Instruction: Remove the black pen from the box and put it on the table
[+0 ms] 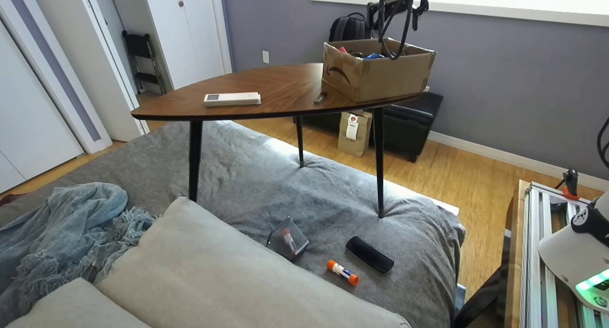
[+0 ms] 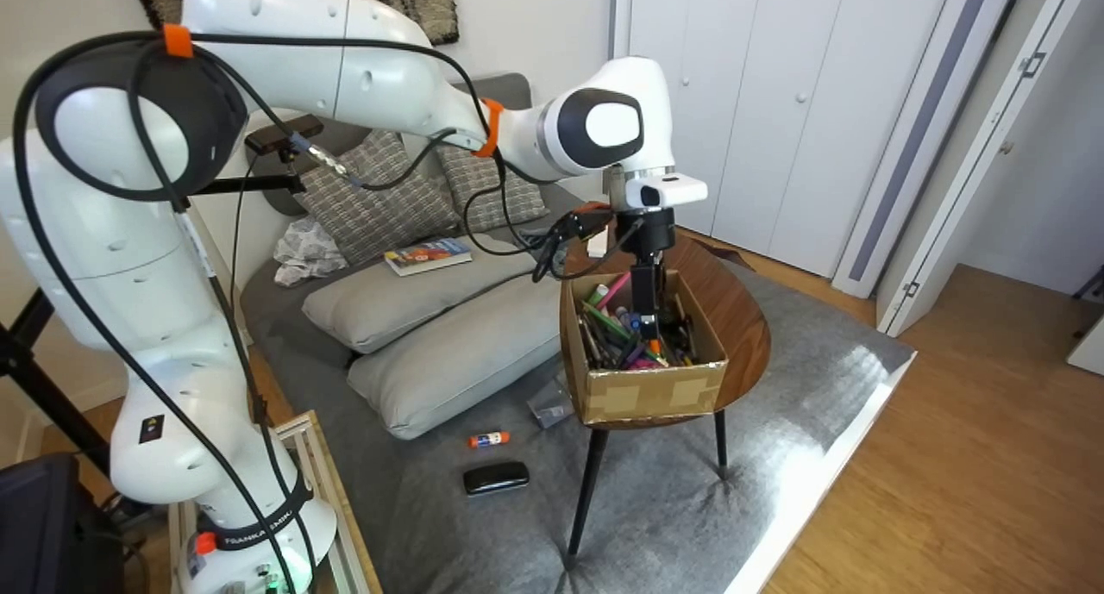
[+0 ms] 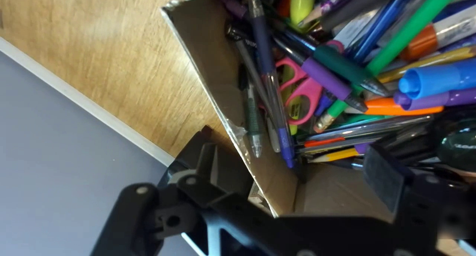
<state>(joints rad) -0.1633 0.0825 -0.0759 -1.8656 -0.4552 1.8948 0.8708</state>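
The brown cardboard box [image 1: 392, 80] stands at one end of the wooden table [image 1: 280, 83]. Both also show in an exterior view, the box [image 2: 647, 396] and the table [image 2: 743, 344]. A small dark object lies on the tabletop beside the box. It is out of view in the wrist view. My gripper [image 1: 394, 28] hangs above the box, pointing down, with its fingers spread apart. In the wrist view my gripper [image 3: 297, 167] is open with nothing between its fingers, over a corner of the box wall [image 3: 212, 70].
The box holds many pens, pencils, markers and pink scissors [image 3: 306, 96]. A white slab [image 1: 232, 98] lies on the table. An orange glue stick [image 1: 342, 273], a black case [image 1: 369, 254] and a clear case [image 1: 288, 238] lie on the grey sofa below. Cables hang from the wrist.
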